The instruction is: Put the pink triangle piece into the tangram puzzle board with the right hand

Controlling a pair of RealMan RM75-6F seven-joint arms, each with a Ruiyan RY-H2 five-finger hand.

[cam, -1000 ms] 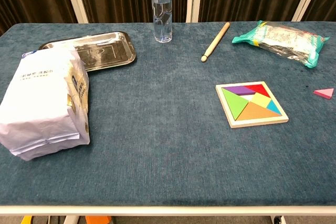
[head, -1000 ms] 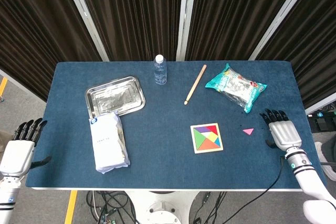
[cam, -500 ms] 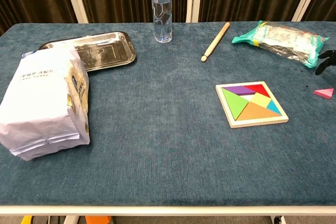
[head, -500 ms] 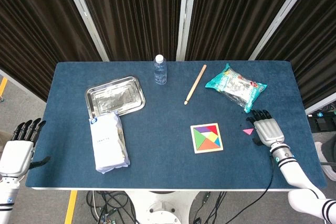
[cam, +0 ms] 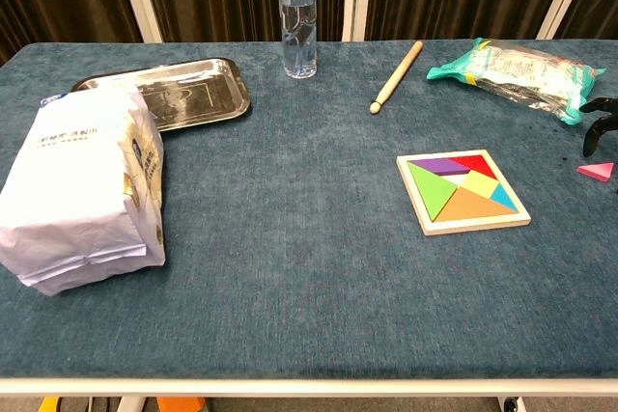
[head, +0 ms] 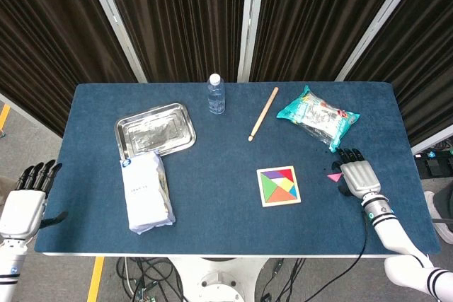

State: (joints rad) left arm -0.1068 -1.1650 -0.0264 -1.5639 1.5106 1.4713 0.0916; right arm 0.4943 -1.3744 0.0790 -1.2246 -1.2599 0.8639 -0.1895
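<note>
The pink triangle piece (head: 334, 177) (cam: 596, 172) lies flat on the blue tabletop, right of the tangram puzzle board (head: 278, 186) (cam: 462, 191). The board is a square wooden frame filled with coloured pieces. My right hand (head: 357, 172) hovers just right of the triangle, palm down, fingers apart and holding nothing. In the chest view only its dark fingertips (cam: 597, 123) show at the right edge, just above the triangle. My left hand (head: 28, 199) hangs open beyond the table's left edge, far from everything.
A teal snack bag (head: 318, 117) lies just behind the right hand. A wooden stick (head: 263, 113), a water bottle (head: 216, 94), a metal tray (head: 155, 129) and a white paper bag (head: 146, 192) occupy the back and left of the table.
My right hand has slid left and slightly back over the second, ending beside the pink triangle; its fingertips have entered the chest view. The left hand and all objects are unmoved.
</note>
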